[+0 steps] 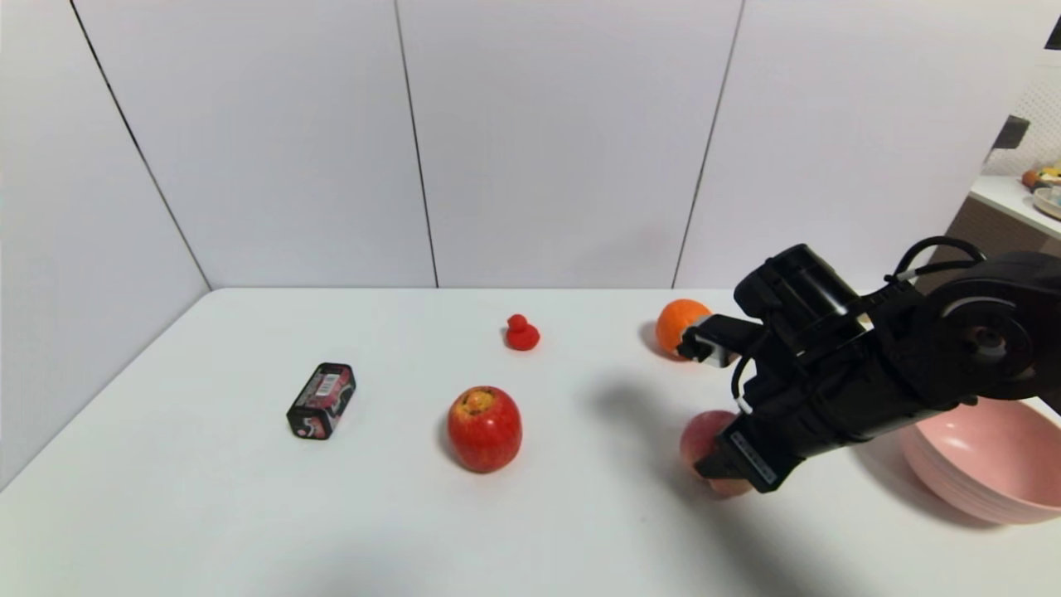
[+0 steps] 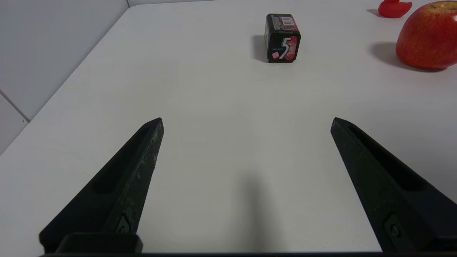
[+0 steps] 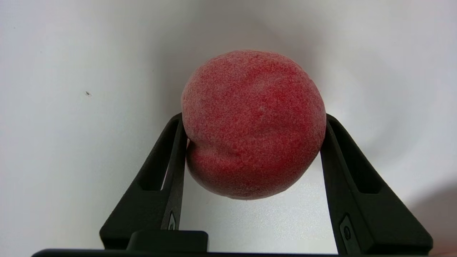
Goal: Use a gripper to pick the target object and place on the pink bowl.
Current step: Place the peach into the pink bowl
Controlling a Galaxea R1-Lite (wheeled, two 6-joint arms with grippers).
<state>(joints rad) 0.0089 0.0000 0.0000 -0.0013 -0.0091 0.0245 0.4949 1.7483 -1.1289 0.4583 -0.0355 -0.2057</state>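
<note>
You're looking at a white table point(image 1: 249, 514) running back to pale wall panels point(image 1: 564, 141) split by thin dark seams. At the right edge of the frame, a white shelf point(image 1: 1007, 195) holds some blurred clutter.

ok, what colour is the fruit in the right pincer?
Pink-red, mottled peach, clearest in the right wrist view.

The white table point(image 1: 249, 514) bore a red apple point(image 1: 485, 429); left of the apple lay a gum box point(image 1: 322, 400), behind it a red duck point(image 1: 522, 332), to its right an orange point(image 1: 681, 326), peach point(image 1: 700, 439) and pink bowl point(image 1: 986, 464).
</note>
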